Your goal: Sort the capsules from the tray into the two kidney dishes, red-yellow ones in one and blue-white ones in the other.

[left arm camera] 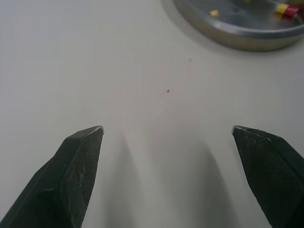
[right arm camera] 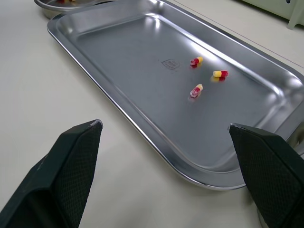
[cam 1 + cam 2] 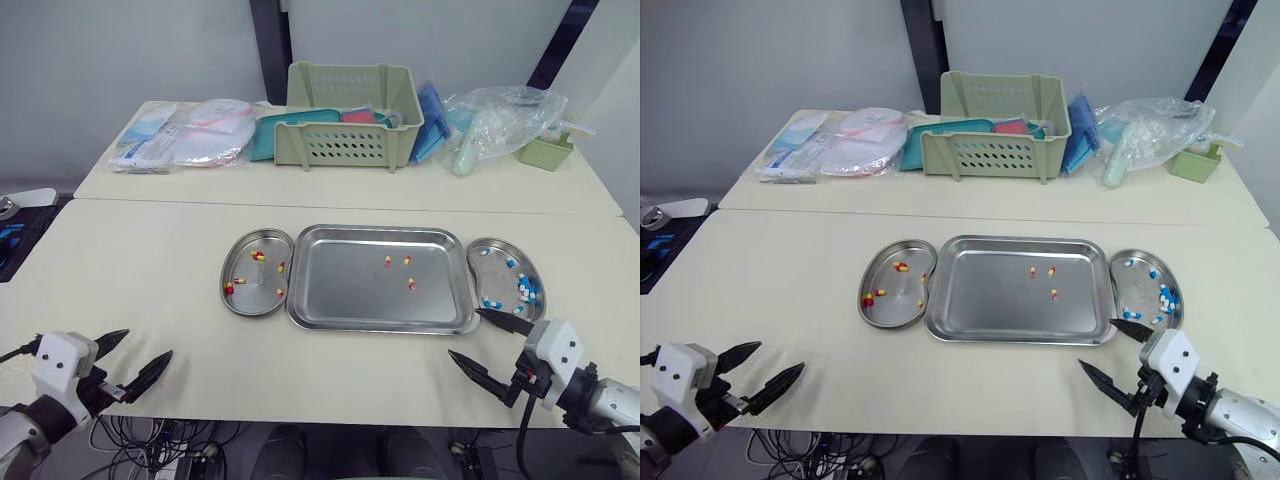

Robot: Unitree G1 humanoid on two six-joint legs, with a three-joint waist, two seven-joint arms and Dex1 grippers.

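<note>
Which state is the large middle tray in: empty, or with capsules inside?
Not empty. Three red-yellow capsules lie loose on the floor of the tray, right of its middle; the rest of its floor is bare metal.

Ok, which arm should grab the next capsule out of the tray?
Probably the left. The three red-yellow capsules left in the tray lie nearer the open right claw; the open left claw sits further off, but nearer their dish.
</note>
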